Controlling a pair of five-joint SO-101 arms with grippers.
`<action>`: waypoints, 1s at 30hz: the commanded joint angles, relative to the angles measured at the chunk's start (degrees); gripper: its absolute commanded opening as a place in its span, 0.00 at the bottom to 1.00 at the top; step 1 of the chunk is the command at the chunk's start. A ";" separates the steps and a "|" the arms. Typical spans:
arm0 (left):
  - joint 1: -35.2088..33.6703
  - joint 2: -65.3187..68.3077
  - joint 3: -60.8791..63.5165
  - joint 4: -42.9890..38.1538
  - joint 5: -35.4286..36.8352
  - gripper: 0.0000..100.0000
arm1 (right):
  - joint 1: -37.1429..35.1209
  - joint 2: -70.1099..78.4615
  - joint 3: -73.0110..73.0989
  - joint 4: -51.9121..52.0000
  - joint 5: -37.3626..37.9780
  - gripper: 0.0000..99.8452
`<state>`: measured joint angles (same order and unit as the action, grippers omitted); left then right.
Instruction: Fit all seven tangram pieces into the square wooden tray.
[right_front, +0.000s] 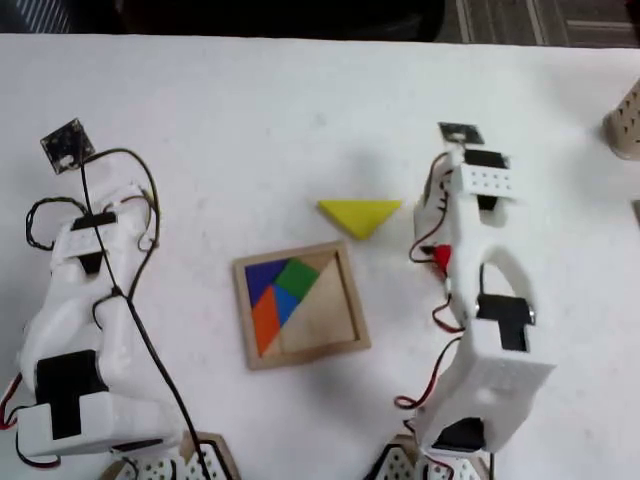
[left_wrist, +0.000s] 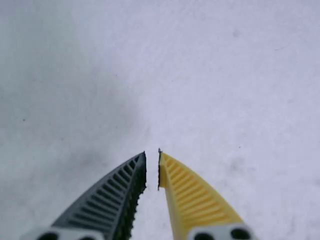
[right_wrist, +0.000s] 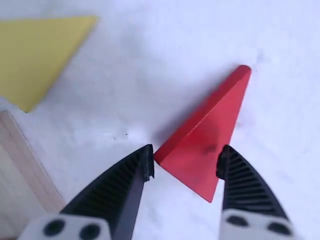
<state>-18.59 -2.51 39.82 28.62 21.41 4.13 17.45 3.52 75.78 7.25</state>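
Observation:
The square wooden tray (right_front: 345, 310) lies mid-table. Blue (right_front: 262, 280), green (right_front: 297, 276) and orange (right_front: 266, 318) pieces fill its left part, and bare wood shows on its right. A yellow triangle (right_front: 360, 215) (right_wrist: 37, 55) rests on the table just beyond the tray. A red triangle (right_front: 441, 258) (right_wrist: 205, 135) lies to the tray's right, under the right arm. My right gripper (right_wrist: 185, 160) has a black finger touching each side of it. My left gripper (left_wrist: 152, 152) hangs over bare table at the far left, its grey and yellow fingers nearly together and holding nothing.
A beige perforated object (right_front: 625, 120) stands at the right edge. Black cables (right_front: 130, 290) trail over the left arm. The arm bases (right_front: 430, 465) sit at the front edge. Open white table lies behind the tray.

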 joint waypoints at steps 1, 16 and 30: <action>0.57 -2.68 -0.18 -1.93 0.44 0.08 | 2.68 -5.41 0.35 0.40 0.88 0.19; 0.57 -2.68 -0.18 -1.93 0.44 0.08 | 11.21 0.48 0.53 -3.38 8.53 0.08; 0.57 -2.68 -0.26 -2.02 0.44 0.08 | 6.90 -8.75 -5.54 10.77 9.32 0.02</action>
<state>-18.59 -2.51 39.82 28.62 21.41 13.54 15.78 2.02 82.02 16.22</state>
